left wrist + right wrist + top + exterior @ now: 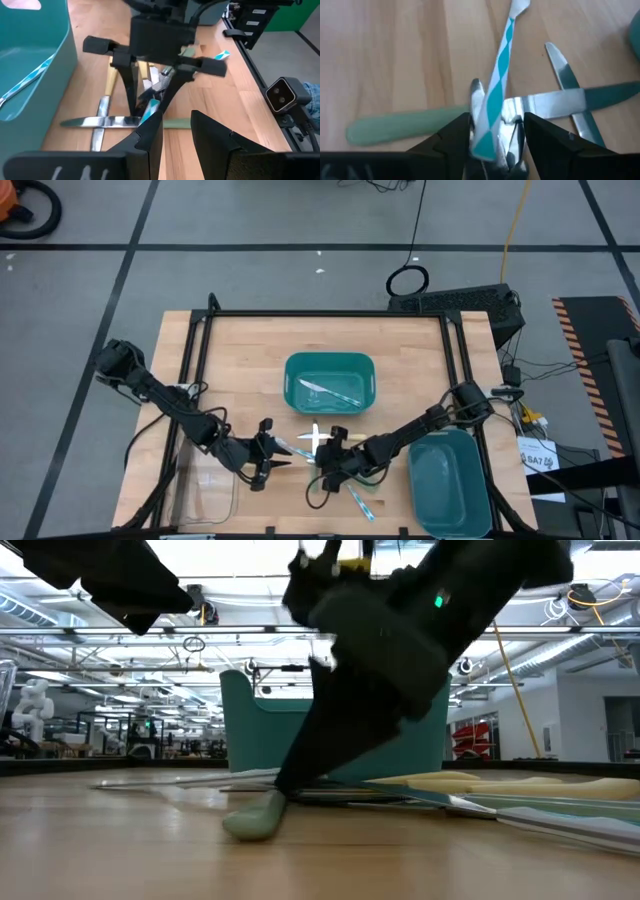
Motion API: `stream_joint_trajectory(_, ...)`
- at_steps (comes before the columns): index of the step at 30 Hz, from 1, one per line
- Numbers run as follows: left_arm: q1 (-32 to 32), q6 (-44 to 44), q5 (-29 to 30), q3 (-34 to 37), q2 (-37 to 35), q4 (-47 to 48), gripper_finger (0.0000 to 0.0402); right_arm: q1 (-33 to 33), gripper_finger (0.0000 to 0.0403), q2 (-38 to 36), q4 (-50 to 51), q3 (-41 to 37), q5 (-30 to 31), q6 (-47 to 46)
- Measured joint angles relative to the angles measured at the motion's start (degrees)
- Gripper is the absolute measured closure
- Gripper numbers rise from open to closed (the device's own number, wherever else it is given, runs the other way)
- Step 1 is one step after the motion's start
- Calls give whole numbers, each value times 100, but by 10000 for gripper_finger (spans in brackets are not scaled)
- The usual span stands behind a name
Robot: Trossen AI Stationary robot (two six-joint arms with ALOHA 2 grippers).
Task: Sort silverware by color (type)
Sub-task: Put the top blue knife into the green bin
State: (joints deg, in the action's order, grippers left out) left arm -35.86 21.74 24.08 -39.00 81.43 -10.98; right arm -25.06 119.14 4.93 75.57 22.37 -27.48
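1. The right gripper [327, 463] is seen low over the silverware pile [335, 465] near the front middle of the wooden table [250, 350], at about 7 o'clock from the teal bin [329, 382] that stands at table centre.
2. In the right wrist view, a piece with a teal-and-white striped handle [495, 87] lies between the right gripper's two dark fingers [451, 136], not gripped; the jaws are part open, wider than the handle, and the piece rests on the pile.
3. Beneath that piece, a pale green handle [402, 127] and two crossed silver knife blades [560, 100] are seen lying flat on the wood.
4. The left gripper [268, 457] is placed just at 9 o'clock of the right gripper, facing it. Its fingers [150, 137] are seen parted with a clear gap in the left wrist view, and nothing is held between them.
5. From the left wrist view, pale yellow handles [111, 80] and a silver knife [100, 121] are noted on the table under the right gripper (overlapping, count uncertain).
6. One striped piece [330, 391] is seen lying inside the centre bin.
7. A second teal bin [448, 480] is located at the front right corner of the table, at 3 o'clock of the pile; its contents cannot be told.
8. In the low view, a pale green handle end [255, 818] rests on the table beneath the dark arm.
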Motion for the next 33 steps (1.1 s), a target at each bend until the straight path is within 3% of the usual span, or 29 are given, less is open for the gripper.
stream_joint_trajectory(6,4,-8,1,0,0,-2,293,33,250,60,41,2,-9,-53)
stream_joint_trajectory(15,4,-58,2,0,0,2,293,73,346,58,43,2,-18,-41)
stream_joint_trajectory(26,4,-54,2,0,0,7,293,73,330,18,59,-4,-46,-92)
stream_joint_trajectory(33,4,-53,2,0,0,11,293,72,348,-181,-12,-4,-312,-31)
